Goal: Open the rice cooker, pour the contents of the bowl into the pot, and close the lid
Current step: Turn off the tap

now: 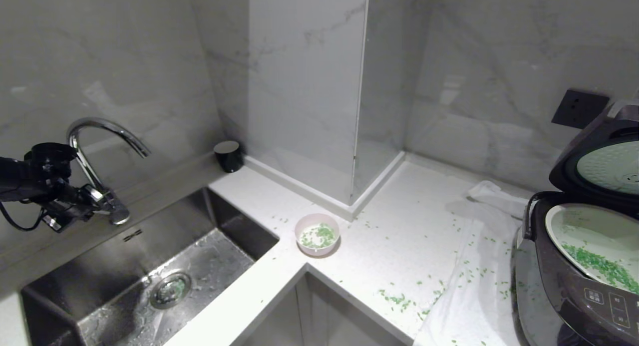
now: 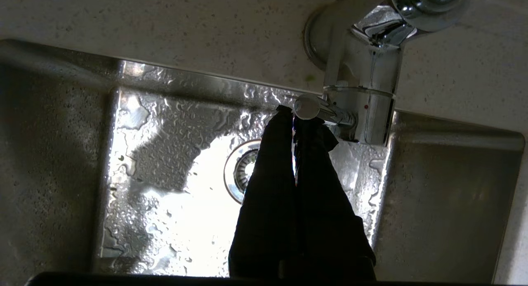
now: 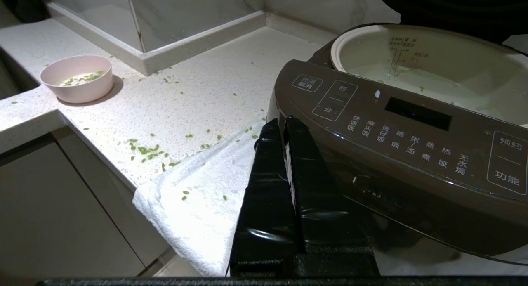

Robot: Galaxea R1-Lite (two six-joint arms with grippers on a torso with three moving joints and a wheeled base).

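The rice cooker [image 1: 574, 286] stands at the far right of the counter with its lid [image 1: 599, 156] raised. Its pot [image 1: 594, 241] holds green bits [image 1: 604, 266]. The pink bowl [image 1: 317, 234] sits on the counter corner by the sink, a few green contents [image 1: 323, 232] left inside. My left gripper [image 1: 102, 198] is shut, its tips [image 2: 293, 112] against the end of the tap's lever [image 2: 307, 106] over the sink. My right gripper [image 3: 282, 125] is shut and empty, in front of the rice cooker [image 3: 396, 133], over a white towel.
A wet steel sink [image 1: 234, 226] with a chrome tap [image 1: 100, 131] fills the left. A black cup [image 1: 228, 156] stands in the back corner. The white towel [image 1: 479, 266] lies under the cooker. Green bits are scattered over the counter [image 1: 399, 301]. A wall socket [image 1: 579, 109] sits behind the lid.
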